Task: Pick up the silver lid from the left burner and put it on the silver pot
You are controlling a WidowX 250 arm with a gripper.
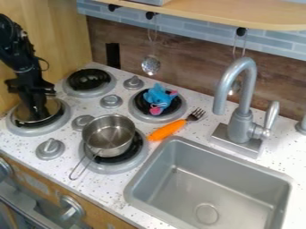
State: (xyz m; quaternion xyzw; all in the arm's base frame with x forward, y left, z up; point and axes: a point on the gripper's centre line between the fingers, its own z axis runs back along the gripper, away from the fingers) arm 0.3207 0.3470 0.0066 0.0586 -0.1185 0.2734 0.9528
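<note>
Black and upright, my gripper (pixel 39 109) hangs over the leftmost burner (pixel 27 130), right at a round metal vessel (pixel 54 107). I can't tell from here whether the gripper is clenched, released or grasping it.

I count four burners on the speckled counter (pixel 125 190), with four grey knobs (pixel 50 148) among them. I have one saucepan (pixel 108 134) with a thin wire handle, one blue-and-pink plush toy (pixel 159 96), and one fork (pixel 195 115) with a fat orange handle (pixel 167 130) — saucepan and toy each on their own burner, the fork between toy and sink. One sink (pixel 206 188), one faucet (pixel 242 118); two utensils (pixel 150 65) hang from the wall side, one behind the faucet.

The vessel sits on that leftmost burner — shallow-looking, shiny, with a brownish-gold sheen inside and a thin pale rim. The gripper hides part of it, so its depth is unclear to me.
</note>
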